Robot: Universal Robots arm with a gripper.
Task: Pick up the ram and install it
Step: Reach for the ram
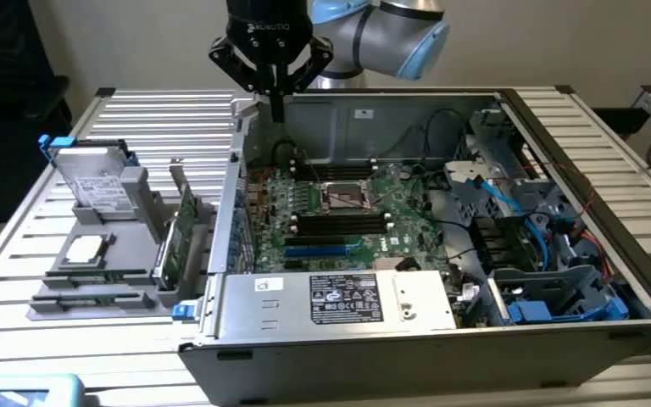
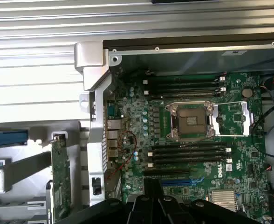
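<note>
Ram (image 1: pixel 94 274) barely discernible (tool (image 1: pixel 277 110) closed above case (image 1: pixel 439 343)).

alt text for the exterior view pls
A robot arm's shut tool hangs above the far edge of an open computer case, motherboard exposed. On the exterior view's left, a gray rack holds a hard drive and an upright green card.

Gripper (image 2: pixel 152 186) partly cut by the edge; power supply label (image 1: pixel 345 298) print illegibly small.
</note>
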